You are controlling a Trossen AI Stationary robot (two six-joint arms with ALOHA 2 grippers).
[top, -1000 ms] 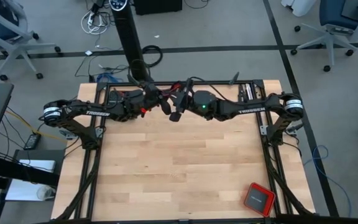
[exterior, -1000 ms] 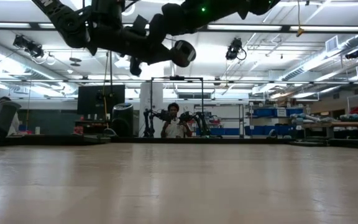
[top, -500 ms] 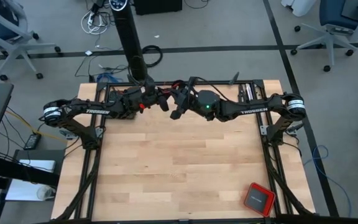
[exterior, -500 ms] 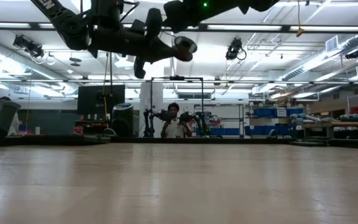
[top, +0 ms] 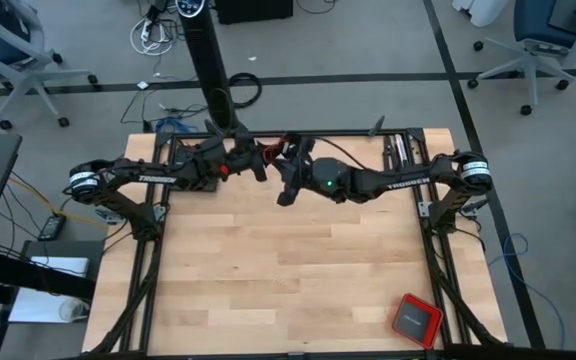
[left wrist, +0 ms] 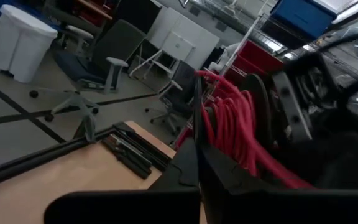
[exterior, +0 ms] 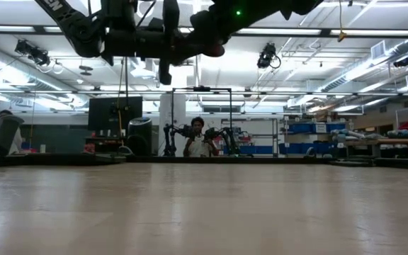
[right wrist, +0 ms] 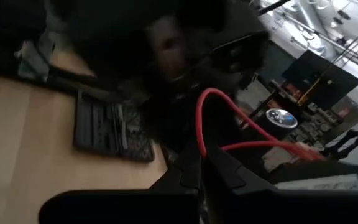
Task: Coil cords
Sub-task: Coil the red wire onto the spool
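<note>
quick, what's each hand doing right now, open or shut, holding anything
Left hand: shut on the red cord, a bundle of loops.
Right hand: shut on the red cord's loose end.

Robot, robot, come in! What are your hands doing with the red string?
Both grippers shut, up over the table's back edge. Left gripper holds thin red cord coiled. Right gripper holds its end. Nothing blocking.

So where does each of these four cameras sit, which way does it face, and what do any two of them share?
High view: overhead, straight down on the table; both arms, left tool meeting right tool at the far edge.
Low view: tabletop height, facing the room; arms overhead.
Left wrist view: on the left arm, looking past its shut fingers at the coiled red cord.
Right wrist view: on the right arm, past its fingers.
Shared: both wrist views show the red cord.
</note>
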